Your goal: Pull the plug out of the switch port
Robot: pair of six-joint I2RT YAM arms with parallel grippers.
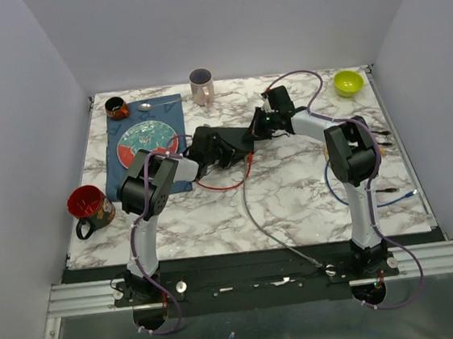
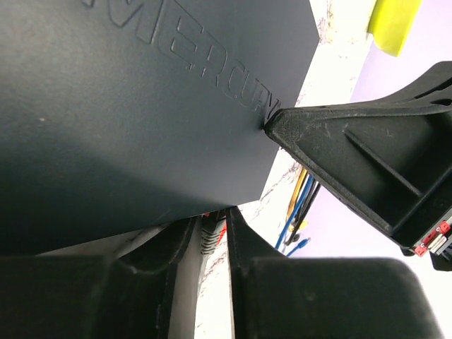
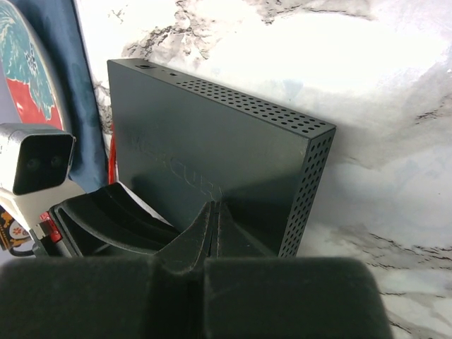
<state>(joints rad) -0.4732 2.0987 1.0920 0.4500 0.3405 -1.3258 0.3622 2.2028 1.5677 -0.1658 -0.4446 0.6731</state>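
Observation:
The switch (image 1: 235, 132) is a flat matte-black box with raised lettering on its top (image 2: 141, 106) and a perforated side (image 3: 311, 191). My right gripper (image 3: 215, 205) is shut, and its tip presses down on the switch's top (image 1: 256, 127). My left gripper (image 2: 210, 222) sits at the switch's near edge (image 1: 229, 155). Its jaws stand narrowly open around the grey plug (image 2: 207, 240), whose ribbed boot lies between the fingers with a sliver of table showing beside it. The port itself is hidden under the switch's edge. A red cable (image 2: 224, 227) runs behind the plug.
A grey cable (image 1: 273, 229) and a red cable (image 1: 224, 186) trail from the switch toward me. A plate (image 1: 147, 140) on a blue cloth (image 1: 121, 168) lies left of the switch, and a red mug (image 1: 89, 207) stands nearer. At the back are a brown cup (image 1: 116, 108), a mug (image 1: 201, 85) and a yellow bowl (image 1: 348, 83). Loose cables (image 1: 385, 133) lie at the right edge.

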